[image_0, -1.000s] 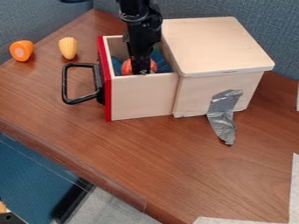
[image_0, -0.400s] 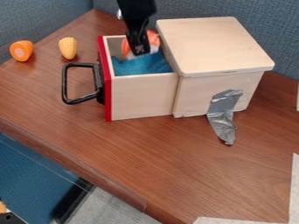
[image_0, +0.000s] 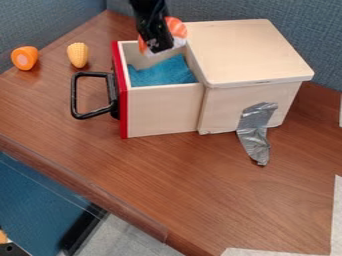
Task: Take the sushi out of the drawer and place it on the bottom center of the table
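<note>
My black gripper (image_0: 157,46) hangs over the back of the open drawer (image_0: 162,109), shut on the sushi (image_0: 178,28). Orange and white parts of the sushi show on both sides of the gripper, held above the drawer's blue lining (image_0: 162,74). The wooden table (image_0: 220,195) stretches in front of the box.
The drawer's black handle (image_0: 75,95) sticks out to the left. Its wooden box (image_0: 244,52) stands on the right, with grey tape (image_0: 254,132) running down to the table. A toy corn (image_0: 78,55) and an orange toy vegetable (image_0: 25,58) lie at the back left.
The gripper has risen from inside the drawer with the sushi in it, uncovering the blue lining. The drawer and the toys at the left have stayed put.
</note>
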Controlling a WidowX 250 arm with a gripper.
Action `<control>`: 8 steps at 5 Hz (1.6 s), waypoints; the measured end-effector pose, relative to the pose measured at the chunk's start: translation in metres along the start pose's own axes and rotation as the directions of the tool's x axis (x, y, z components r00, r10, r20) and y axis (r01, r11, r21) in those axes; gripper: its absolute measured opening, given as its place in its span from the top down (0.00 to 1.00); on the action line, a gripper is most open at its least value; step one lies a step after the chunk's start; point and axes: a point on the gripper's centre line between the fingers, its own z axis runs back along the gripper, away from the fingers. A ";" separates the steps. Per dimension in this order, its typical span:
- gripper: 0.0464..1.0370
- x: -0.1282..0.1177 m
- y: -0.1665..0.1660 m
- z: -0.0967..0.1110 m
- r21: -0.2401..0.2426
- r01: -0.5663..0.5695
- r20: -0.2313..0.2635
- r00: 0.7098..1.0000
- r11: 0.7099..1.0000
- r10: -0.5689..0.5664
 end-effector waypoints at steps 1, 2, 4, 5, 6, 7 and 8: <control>0.48 0.002 -0.035 -0.007 -0.073 0.065 0.003 0.998 0.995 -0.065; 0.48 -0.005 -0.066 -0.015 -0.125 0.132 -0.008 0.991 0.983 -0.134; 0.48 -0.030 -0.097 -0.038 -0.161 0.257 -0.009 0.965 0.953 -0.262; 0.48 -0.041 -0.103 -0.052 -0.151 0.287 -0.013 0.956 0.946 -0.292; 0.48 -0.048 -0.105 -0.064 -0.129 0.293 -0.044 0.953 0.947 -0.300; 0.48 -0.054 -0.104 -0.074 -0.131 0.286 -0.072 0.952 0.949 -0.297; 0.48 -0.063 -0.107 -0.085 -0.155 0.277 -0.102 0.950 0.948 -0.294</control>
